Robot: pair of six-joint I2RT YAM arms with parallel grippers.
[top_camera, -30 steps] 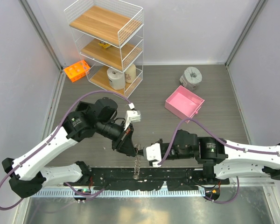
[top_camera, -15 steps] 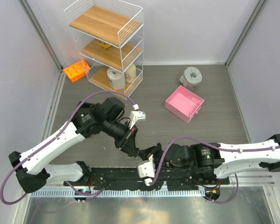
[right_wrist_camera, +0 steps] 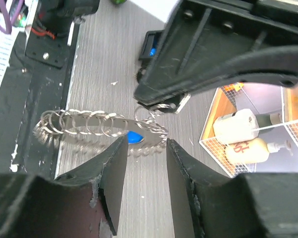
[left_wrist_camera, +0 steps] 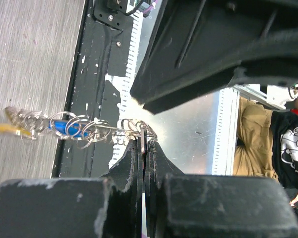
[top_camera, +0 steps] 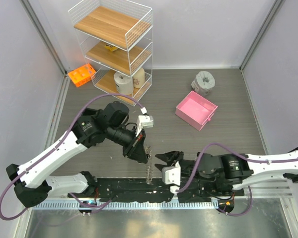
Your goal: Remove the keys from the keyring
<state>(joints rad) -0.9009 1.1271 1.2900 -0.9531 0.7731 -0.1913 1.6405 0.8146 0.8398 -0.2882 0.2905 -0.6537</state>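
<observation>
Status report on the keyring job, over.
Left gripper shut on the keyring, which hangs from it. Right gripper open, jaws beside the ring. Keys not yet off. No obstruction seen.

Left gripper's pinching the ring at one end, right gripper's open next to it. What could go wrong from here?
1. The left gripper pinches the keyring by only one end loop. The rest hangs free, so it may swing or slip when the arm moves.
2. The right gripper is open close by the keyring, and the blue key sits tucked among the loops. Closing could catch loops instead of a key.
</observation>
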